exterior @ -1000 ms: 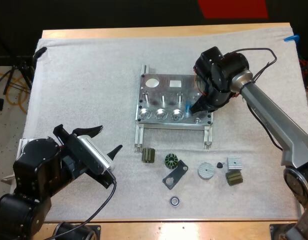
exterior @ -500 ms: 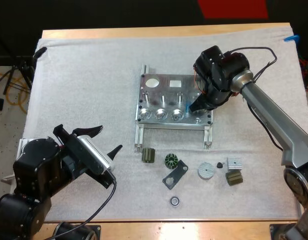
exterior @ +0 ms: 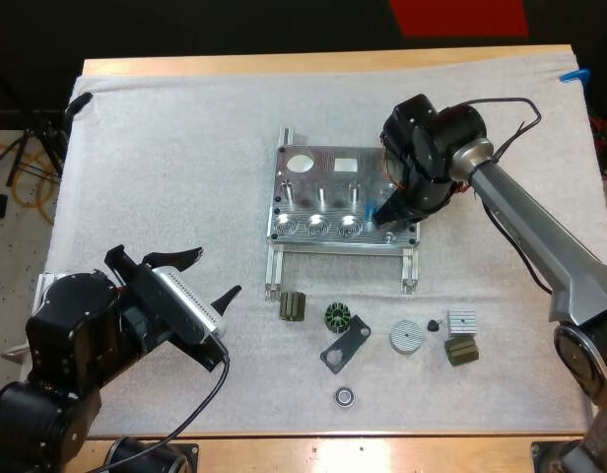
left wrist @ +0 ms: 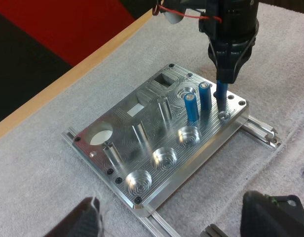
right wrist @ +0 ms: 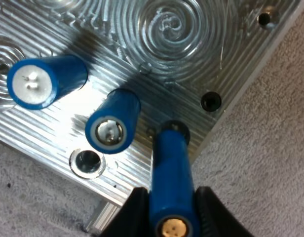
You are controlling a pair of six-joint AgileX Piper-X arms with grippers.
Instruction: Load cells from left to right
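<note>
Nearest, the left tool (exterior: 215,273) hangs over the near left part of the white mat (exterior: 166,148), its fingers spread and clear of everything. Past it, small dark parts (exterior: 345,342) lie scattered on the mat just in front of the metal fixture (exterior: 323,163). Two blue cells (left wrist: 192,107) stand upright in sockets toward the fixture's right end. Beside them the right tool (exterior: 390,211) pinches a third blue cell (right wrist: 171,158), its lower end at a small socket by the fixture's right front corner.
</note>
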